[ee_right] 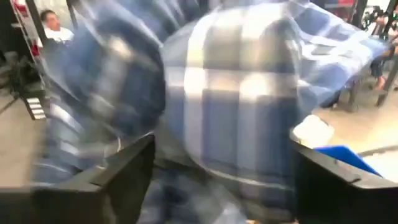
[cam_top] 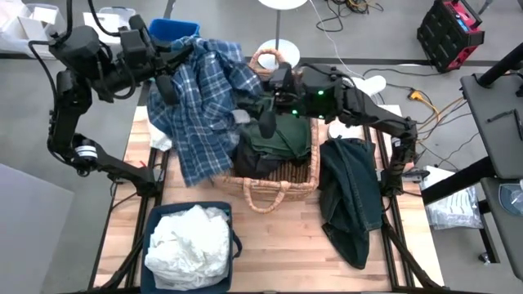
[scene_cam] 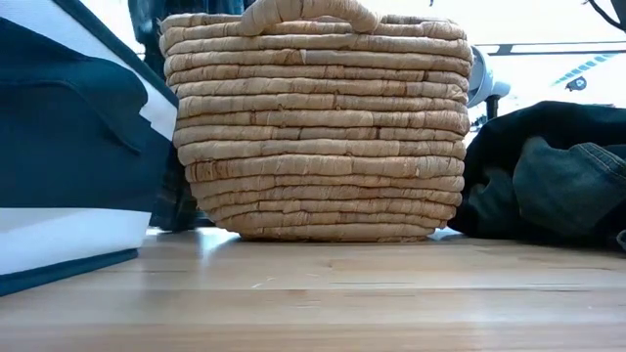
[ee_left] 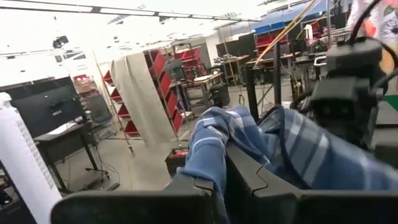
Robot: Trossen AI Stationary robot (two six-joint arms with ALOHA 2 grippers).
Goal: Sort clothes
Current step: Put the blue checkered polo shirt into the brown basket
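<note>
Plaid shirt [cam_top: 200, 102], blue and white, hangs bunched from the left end effector [cam_top: 166, 82], whose fingers [ee_left: 205, 186] are clamped together on a fold of the cloth, as the left wrist view shows. From there the shirt drapes down over the left rim of the wicker basket [cam_top: 278, 175] and onto the desk [cam_top: 278, 245] beside it. The right end effector [cam_top: 265, 114] hovers over the basket's far left corner with its fingers [ee_right: 118, 168] spread apart, the plaid cloth filling the space ahead of them without being held. Inside the basket lie a dark green garment [cam_top: 286, 139] and black clothing [cam_top: 257, 159]. Right of the basket, touching its side, a charcoal garment [cam_top: 351, 196] lies spread on the desk. In front of the basket, to its left, a dark blue bin [cam_top: 189, 245] holds white clothes [cam_top: 188, 245]. Behind the basket's far left corner, a blue container [cam_top: 172, 31] shows past the left arm.
</note>
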